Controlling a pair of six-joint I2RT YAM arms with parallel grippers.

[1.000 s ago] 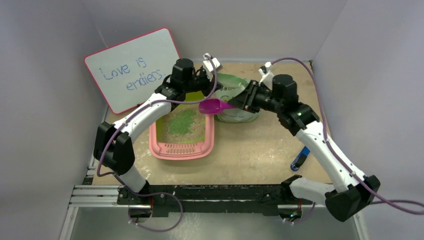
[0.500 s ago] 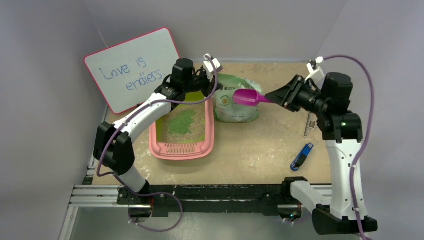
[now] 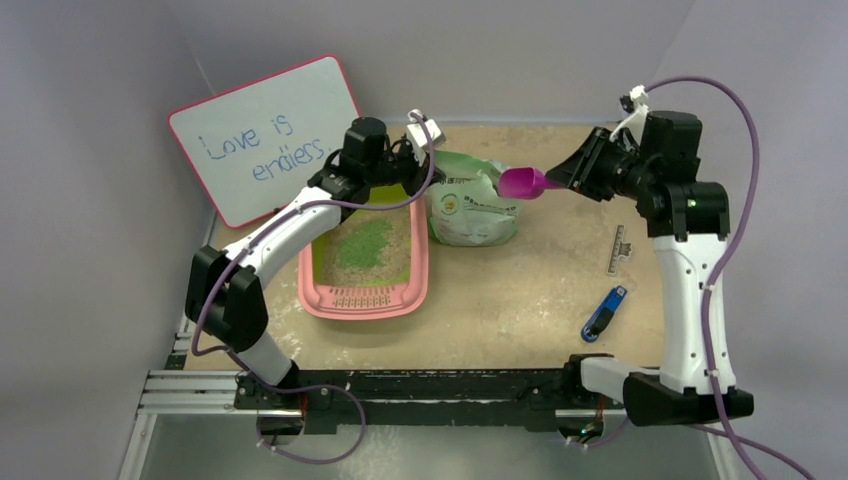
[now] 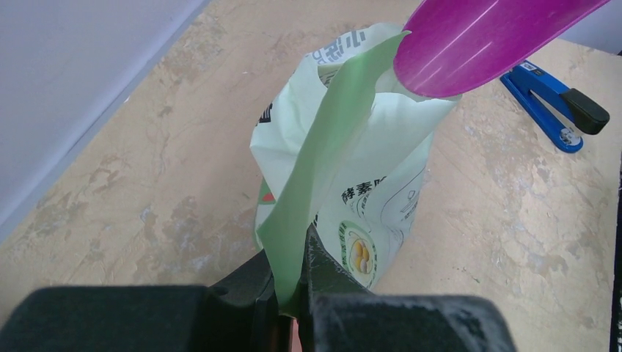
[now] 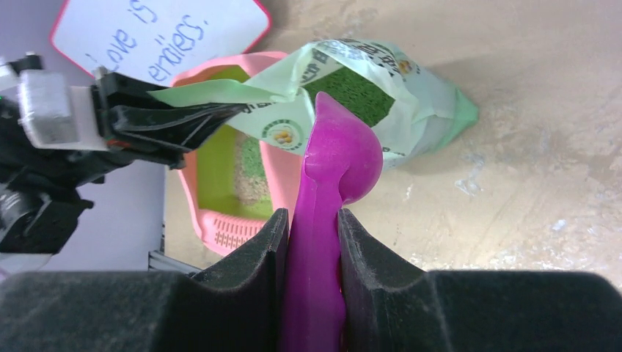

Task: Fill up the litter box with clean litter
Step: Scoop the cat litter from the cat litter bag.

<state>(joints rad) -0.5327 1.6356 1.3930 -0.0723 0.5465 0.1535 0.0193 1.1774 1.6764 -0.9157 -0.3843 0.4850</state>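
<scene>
The pink litter box (image 3: 366, 302) lies left of centre, its grille lip toward the arms. Green clean litter (image 3: 361, 243) lies in a patch inside it over beige granules. More green litter (image 5: 357, 91) shows inside the open pale green bag (image 3: 470, 212). My left gripper (image 4: 290, 273) is shut on the bag's (image 4: 352, 169) top edge, holding the mouth open. My right gripper (image 5: 312, 229) is shut on the handle of a magenta scoop (image 5: 342, 155). The scoop's (image 3: 521, 182) bowl hovers at the bag's right rim, and I cannot see inside the bowl.
A whiteboard (image 3: 265, 140) leans on the left wall behind the litter box (image 5: 220, 229). A blue stapler (image 3: 601, 313) and a ruler (image 3: 618, 250) lie on the sandy tabletop at the right. Walls close in on three sides.
My right arm carried the scoop from the litter box's far right corner rightward, then up to the bag's mouth. The left gripper kept its hold on the bag.
</scene>
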